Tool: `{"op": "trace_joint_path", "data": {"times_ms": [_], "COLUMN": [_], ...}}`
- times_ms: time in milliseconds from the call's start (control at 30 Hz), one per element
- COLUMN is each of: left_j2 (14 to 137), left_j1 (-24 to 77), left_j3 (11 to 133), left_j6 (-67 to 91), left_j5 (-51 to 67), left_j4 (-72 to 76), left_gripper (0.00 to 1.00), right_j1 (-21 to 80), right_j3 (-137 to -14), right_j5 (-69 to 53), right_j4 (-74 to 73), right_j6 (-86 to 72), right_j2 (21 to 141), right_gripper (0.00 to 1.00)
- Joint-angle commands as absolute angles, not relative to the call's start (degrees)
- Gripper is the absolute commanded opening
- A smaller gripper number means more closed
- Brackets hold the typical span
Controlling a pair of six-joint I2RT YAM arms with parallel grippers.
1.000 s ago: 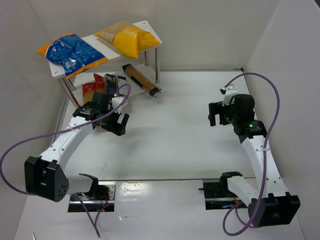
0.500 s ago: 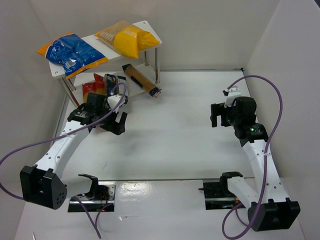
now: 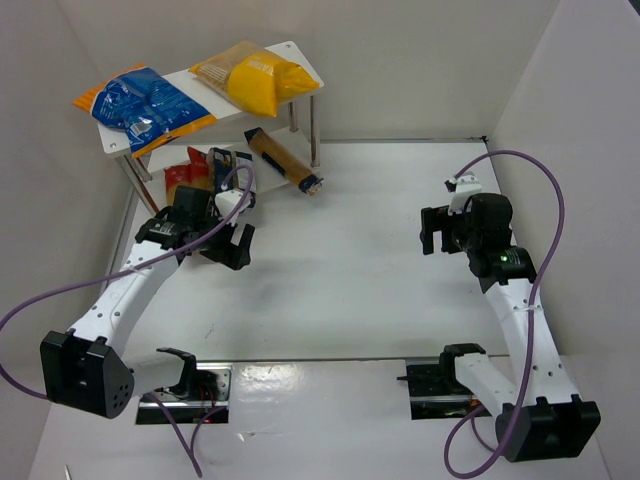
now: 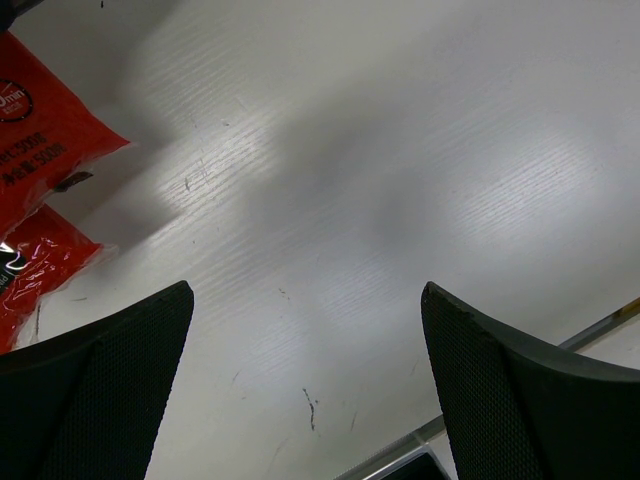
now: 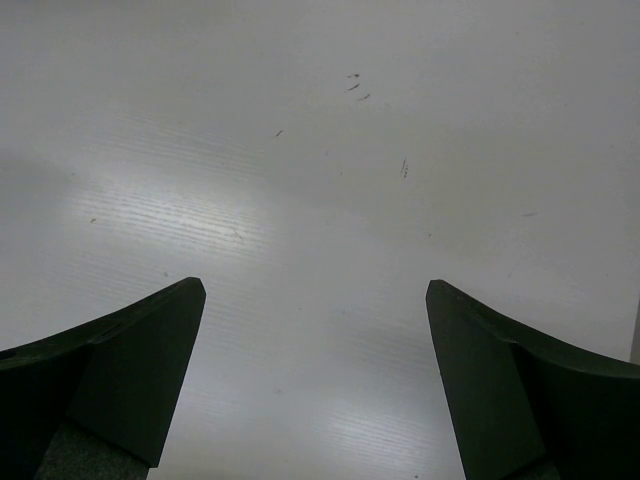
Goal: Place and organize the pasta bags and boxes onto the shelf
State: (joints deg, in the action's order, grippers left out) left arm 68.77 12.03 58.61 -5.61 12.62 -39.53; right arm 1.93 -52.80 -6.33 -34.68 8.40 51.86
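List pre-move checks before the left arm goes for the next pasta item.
1. Left claw open, nothing between its jaws: ok.
2. Right claw open and empty: ok.
3. Blue-and-orange bag and yellow bag lying on the top board of the rack: ok, though the blue-and-orange bag overhangs the left edge.
4. Long slim tan box stowed squarely: not ok. It lies slanted, with one end sticking out past the rack's front leg.
5. Red spaghetti packs seated on the lower board: cannot tell, as the top board and the left arm hide them.
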Motion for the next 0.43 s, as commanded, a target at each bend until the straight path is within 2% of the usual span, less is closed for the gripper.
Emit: {"op": "trace_joint_path", "data": {"times_ms": [0,400], "left_j2": [68.2,67.68], "left_j1": [11.87,11.87], "left_j3": [58.54,58.01], "left_j6": [-4.92,-5.45], "left_j5": [14.06,14.06], "left_j4": [-38.76,-38.23], "left_gripper": [1.0,1.0], "right_j1": [1.58,1.58], "right_j3": [-52.65,-52.65], "right_j5": [-7.12,-7.64], "right_j4": [-32.7,-32.7], "right_j6": [8.53,8.53], "right_j2": [51.77,51.77], "right_gripper": [1.0,1.0]}}
